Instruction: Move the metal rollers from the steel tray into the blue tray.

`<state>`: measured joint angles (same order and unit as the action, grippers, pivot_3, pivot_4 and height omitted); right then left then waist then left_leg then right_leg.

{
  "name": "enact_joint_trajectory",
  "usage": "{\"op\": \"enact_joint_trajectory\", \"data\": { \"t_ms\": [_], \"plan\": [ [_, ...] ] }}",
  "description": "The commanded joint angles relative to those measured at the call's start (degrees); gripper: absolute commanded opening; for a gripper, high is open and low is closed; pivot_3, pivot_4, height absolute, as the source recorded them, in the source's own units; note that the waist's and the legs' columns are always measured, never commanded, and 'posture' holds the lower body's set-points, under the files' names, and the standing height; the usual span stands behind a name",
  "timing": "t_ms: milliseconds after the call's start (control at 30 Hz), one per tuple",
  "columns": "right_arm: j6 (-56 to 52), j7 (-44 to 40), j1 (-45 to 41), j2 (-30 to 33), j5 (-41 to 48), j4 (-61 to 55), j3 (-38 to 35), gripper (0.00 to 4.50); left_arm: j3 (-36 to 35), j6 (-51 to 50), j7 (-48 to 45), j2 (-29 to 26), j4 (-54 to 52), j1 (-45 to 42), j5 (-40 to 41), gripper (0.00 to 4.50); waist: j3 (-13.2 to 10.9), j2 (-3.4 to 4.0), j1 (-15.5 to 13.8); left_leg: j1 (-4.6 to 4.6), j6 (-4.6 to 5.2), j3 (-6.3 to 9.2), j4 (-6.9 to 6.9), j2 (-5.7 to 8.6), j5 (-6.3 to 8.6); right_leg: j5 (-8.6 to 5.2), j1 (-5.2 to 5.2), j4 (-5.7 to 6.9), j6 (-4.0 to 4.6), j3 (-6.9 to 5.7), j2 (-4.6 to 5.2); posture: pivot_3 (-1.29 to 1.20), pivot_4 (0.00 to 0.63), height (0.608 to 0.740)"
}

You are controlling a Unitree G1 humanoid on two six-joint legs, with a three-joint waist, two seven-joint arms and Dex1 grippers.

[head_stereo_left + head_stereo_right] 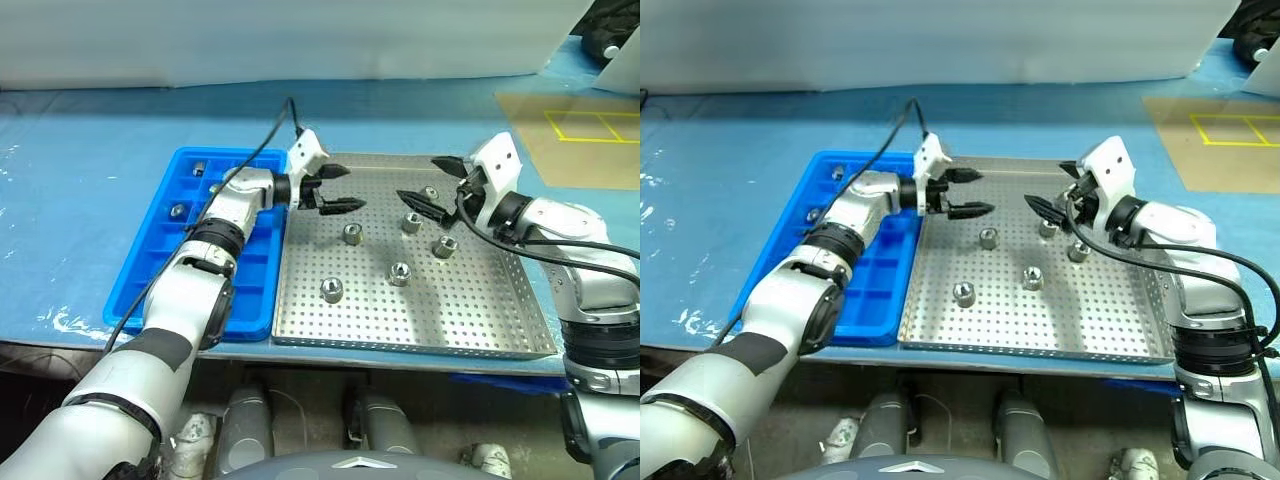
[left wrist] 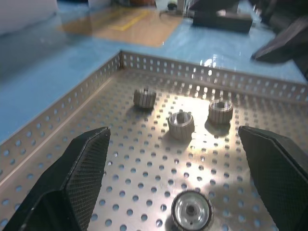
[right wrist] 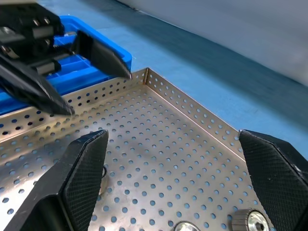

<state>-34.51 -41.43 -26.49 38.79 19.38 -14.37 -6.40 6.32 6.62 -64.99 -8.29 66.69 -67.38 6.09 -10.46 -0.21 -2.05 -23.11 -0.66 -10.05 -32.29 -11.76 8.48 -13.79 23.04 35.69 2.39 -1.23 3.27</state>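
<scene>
Steel tray [image 1: 470, 320] sits on table beside blue tray [image 1: 150, 250], touching along its left edge. Six rollers [image 1: 332, 290] lie loose on steel tray, mostly around its middle. Left gripper [image 1: 335, 190] hovers over tray's far left part, jaws wide apart, empty. Right gripper [image 1: 432, 185] hangs near far right corner, jaws spread, empty. Head views show three small items in blue tray's far compartments; wrist views don't. Left wrist view shows four rollers close up.
</scene>
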Motion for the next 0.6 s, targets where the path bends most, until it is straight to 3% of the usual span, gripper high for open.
{"op": "enact_joint_trajectory", "data": {
  "t_ms": [33,300,600],
  "plan": [
    [-2.3,2.5,1.7,-0.5,2.2,-6.6,-2.4,4.47,1.6,2.3,4.7,2.1,5.3,-3.5,-5.0,4.5,0.0,0.0,0.2,-0.01,0.02,0.0,-0.02,0.01,0.01,0.01,-0.01,0.0,-0.01,0.0,0.02,-0.41,0.15,0.74],
    [-7.4,7.0,5.5,-1.0,5.0,-15.4,-3.6,4.47,2.7,-0.1,11.0,5.8,10.0,-3.8,-11.7,4.5,0.0,0.0,1.3,-0.02,0.07,-0.01,-0.16,0.0,0.03,-0.09,-0.05,-0.02,0.15,0.03,0.09,-0.49,0.15,0.74],
    [-9.4,9.9,8.3,-0.4,5.5,-18.9,-5.4,4.47,1.0,-4.2,19.5,8.0,11.1,-2.5,-14.0,4.5,0.0,0.0,2.2,-0.03,0.1,-0.01,-0.23,0.02,0.05,-0.09,-0.07,-0.06,0.14,0.04,0.06,-0.54,0.15,0.74]
  ]
}}
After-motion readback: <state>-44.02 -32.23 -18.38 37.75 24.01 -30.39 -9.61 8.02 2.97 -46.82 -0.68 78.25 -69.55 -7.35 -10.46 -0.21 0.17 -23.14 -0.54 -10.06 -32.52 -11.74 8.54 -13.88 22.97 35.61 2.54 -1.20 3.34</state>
